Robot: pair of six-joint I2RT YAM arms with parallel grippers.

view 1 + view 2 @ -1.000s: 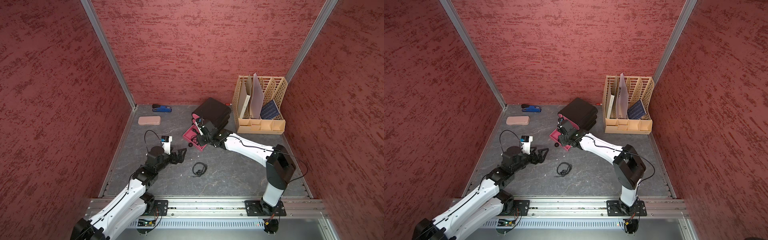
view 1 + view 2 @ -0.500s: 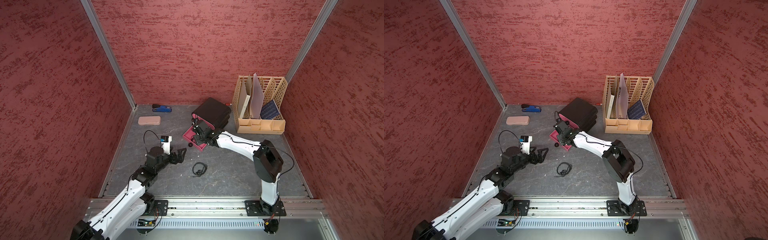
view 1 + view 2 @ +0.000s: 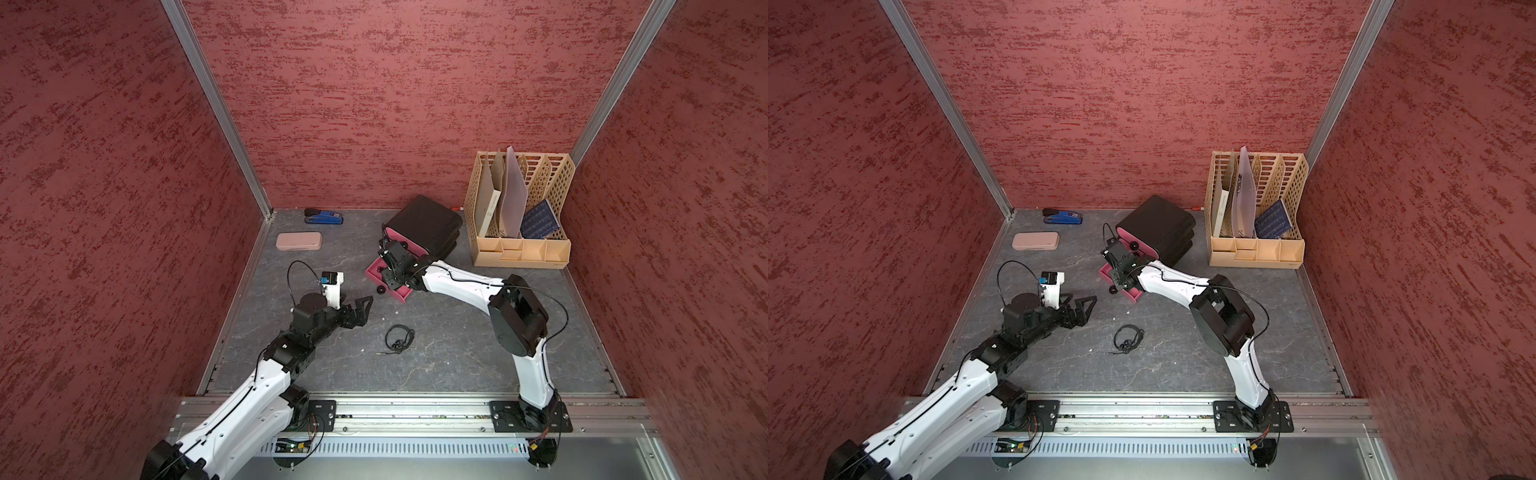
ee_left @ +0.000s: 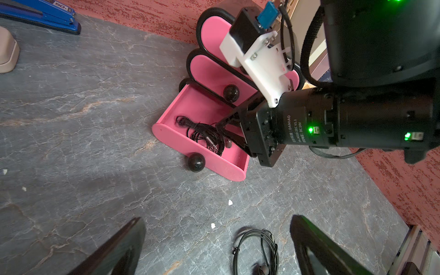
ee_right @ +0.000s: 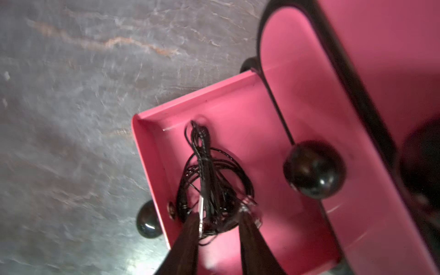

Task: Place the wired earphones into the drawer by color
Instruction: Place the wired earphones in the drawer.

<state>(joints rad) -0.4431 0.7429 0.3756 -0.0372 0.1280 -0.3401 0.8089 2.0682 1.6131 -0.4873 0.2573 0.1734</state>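
**Handling.** Each set of wired earphones is a light, limp coil of thin cable with small hard earbuds and a jack plug. It has no stiffness. Loose loops are likely to spring out, snag on a fingertip or trail over a drawer wall. The best hold is judged to be across the middle of the coil, where the strands bunch, so that several turns are pinched at once. Avoid taking a single loop or the plug alone.

**Position, referred to the open drawer** (image 4: 181, 140). One black earphone bundle (image 5: 207, 166) lies inside the open drawer, on its pink floor, close to the front wall. The right gripper (image 5: 219, 215) reaches down into the drawer. Its jaws stand a little apart, one finger on either side of the bundle's near end. The bundle appears to rest on the drawer floor and not to hang from the jaws. Whether a strand clings to a tip cannot be told.

A second black bundle (image 3: 399, 338) lies on the table (image 3: 457, 345) in front of the open drawer, well apart from it. The left gripper (image 3: 357, 308) hovers in front of the drawer, apart from it. Its jaws are spread wide and empty, and this second bundle is near its fingertips.

No red or white set shows in any view.
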